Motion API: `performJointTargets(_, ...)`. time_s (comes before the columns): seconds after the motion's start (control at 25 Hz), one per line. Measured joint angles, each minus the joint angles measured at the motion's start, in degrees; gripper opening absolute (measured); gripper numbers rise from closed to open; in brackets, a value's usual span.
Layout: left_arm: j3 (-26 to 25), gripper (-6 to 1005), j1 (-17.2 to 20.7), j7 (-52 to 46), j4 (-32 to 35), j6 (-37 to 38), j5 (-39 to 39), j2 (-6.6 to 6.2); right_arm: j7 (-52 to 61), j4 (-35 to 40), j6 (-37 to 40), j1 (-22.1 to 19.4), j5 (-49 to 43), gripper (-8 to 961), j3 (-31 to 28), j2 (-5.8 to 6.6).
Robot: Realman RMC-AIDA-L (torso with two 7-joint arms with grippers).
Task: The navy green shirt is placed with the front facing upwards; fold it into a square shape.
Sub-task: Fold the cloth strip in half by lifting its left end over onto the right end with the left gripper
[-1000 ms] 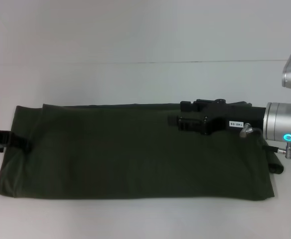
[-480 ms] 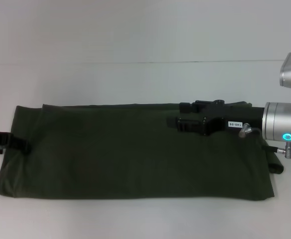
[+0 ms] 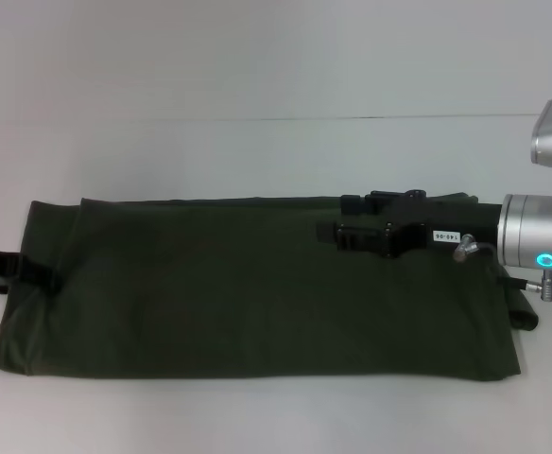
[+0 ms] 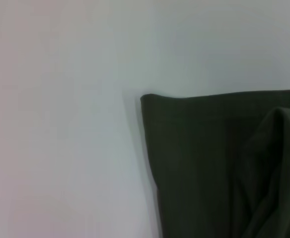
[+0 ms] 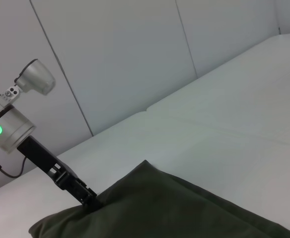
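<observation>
1. The navy green shirt [image 3: 257, 284] lies flat on the white table [image 3: 257, 151], folded into a long dark band; no lettering shows on its upper face.
2. Its long axis runs across the robot's front, from left to right, with one short end at each arm.
3. The right gripper [image 3: 337, 222] lies low over the shirt's far edge, on the right half of the band, its fingers pointing toward the robot's left. The fingers are wide apart and pinch no cloth.
4. The left gripper [image 3: 47, 276] meets the shirt's left short end, its tip against the cloth there. The right wrist view shows its tip [image 5: 93, 200] in the fabric [image 5: 175, 208]; its grip cannot be told.
</observation>
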State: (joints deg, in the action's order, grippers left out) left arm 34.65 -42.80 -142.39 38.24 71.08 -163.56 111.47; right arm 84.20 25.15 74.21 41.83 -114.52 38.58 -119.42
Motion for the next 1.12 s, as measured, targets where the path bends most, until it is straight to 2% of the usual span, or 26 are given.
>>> performJointTargets(1.12,-2.89,827,-1.39,0.37,-2.83,2.71,0.71,-0.96,0.00,0.00,-0.04,0.01,0.00,716,0.00,0.00)
